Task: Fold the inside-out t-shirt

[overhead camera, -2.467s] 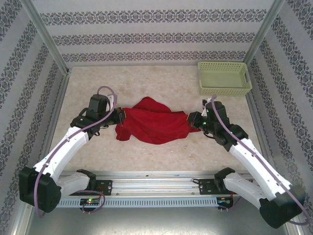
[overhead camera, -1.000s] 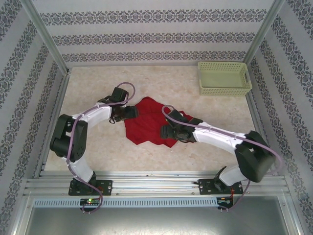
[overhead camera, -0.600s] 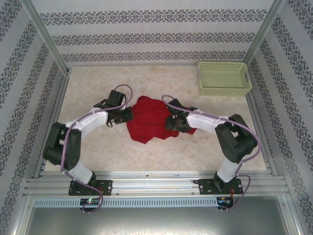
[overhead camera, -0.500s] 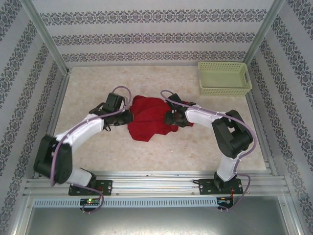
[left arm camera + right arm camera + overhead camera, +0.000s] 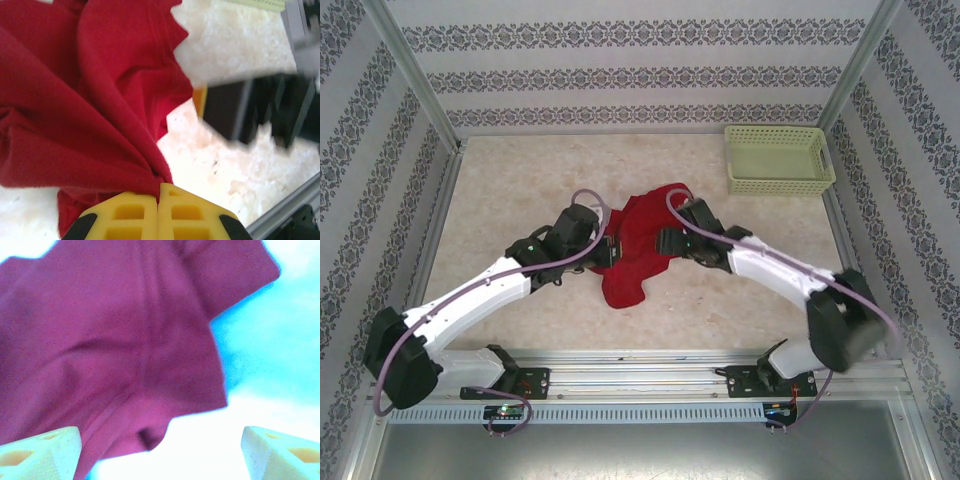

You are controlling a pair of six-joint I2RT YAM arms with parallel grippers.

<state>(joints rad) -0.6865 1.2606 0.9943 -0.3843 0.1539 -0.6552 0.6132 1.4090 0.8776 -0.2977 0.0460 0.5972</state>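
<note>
The red inside-out t-shirt (image 5: 638, 240) lies bunched in a crumpled heap on the table (image 5: 520, 180), gathered between the two grippers and far from flat. The left gripper (image 5: 159, 189) has its yellow jaws pressed together on a pinch of cloth at their very tips, and the fabric fans away ahead of them in deep pleats. The right gripper (image 5: 160, 442) has its jaws spread wide; a seamed flap of the shirt lies just ahead of and between them, apparently touching neither. The step in hand looks like taking a second hold so the shirt can be drawn out flat. To do it well, the right jaws should advance onto a single edge of that flap, not the thick folds beyond it, and close only once the cloth sits deep between them. The left pinch looks shallow, so any pull apart should be slow and low over the table, or the cloth may slip free.
</note>
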